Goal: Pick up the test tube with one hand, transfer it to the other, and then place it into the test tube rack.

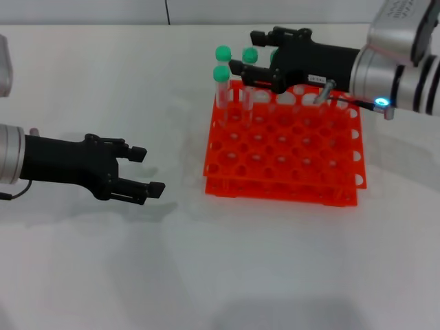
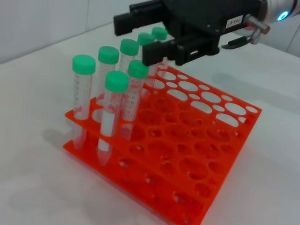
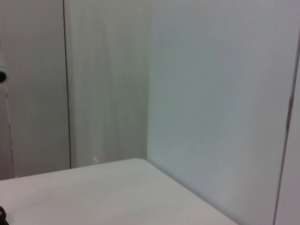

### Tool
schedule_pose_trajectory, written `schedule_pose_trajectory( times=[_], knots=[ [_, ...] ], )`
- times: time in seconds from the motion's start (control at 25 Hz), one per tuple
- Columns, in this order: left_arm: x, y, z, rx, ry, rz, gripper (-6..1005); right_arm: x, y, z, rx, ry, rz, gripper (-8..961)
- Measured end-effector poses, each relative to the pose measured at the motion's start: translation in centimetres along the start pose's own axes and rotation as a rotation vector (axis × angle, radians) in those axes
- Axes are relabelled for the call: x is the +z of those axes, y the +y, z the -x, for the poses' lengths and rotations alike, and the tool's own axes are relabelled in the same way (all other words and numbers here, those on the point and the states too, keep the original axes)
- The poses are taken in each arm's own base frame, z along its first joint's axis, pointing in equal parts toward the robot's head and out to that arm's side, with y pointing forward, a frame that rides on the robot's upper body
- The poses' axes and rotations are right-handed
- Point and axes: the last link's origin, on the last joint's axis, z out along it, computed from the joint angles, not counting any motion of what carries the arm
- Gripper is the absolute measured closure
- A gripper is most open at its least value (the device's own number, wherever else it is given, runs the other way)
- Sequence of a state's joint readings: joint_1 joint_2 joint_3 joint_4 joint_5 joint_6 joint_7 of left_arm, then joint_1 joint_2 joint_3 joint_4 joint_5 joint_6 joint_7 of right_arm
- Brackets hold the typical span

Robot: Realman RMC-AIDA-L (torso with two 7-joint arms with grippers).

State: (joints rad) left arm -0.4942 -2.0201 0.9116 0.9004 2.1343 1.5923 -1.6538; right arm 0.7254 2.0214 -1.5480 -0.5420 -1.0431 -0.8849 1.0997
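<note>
Test tube (image 2: 154, 58) stands in the far row of the test tube rack (image 1: 289, 148), between the parted fingers of the right end effector (image 1: 249, 67). Left end effector (image 1: 148, 170) waits open over the tabletop (image 1: 220, 261), empty. Placing seems finished; next, the right arm should retreat upward without tipping neighbours.

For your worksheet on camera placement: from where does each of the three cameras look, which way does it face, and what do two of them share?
Head view: high on the robot, looking down at the table; left gripper and right gripper both show.
Left wrist view: faces the test tube rack; right gripper above it.
Right wrist view: faces a wall; no arm shows.
Shared: head and left wrist both show the rack.
</note>
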Motion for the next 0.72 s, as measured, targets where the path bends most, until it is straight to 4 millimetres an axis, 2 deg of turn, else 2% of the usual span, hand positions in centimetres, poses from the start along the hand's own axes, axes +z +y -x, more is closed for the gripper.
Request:
schedule_pose_trajectory(
  times=[0.2,0.4,0.72],
  knots=[
    [-0.2,-0.1,0.0,0.004,0.026,-0.011,133,-1.9,0.1,0.1,-0.012,-0.044,-0.024,295],
    [-1.1,-0.5,0.1,-0.015,0.106,-0.052,133,-4.0,0.4,-0.4,0.002,-0.064,-0.013,300],
    [-1.6,-0.6,0.0,-0.021,0.181,-0.07,132,-8.1,-1.4,-1.2,0.058,0.01,0.025,292]
  ],
)
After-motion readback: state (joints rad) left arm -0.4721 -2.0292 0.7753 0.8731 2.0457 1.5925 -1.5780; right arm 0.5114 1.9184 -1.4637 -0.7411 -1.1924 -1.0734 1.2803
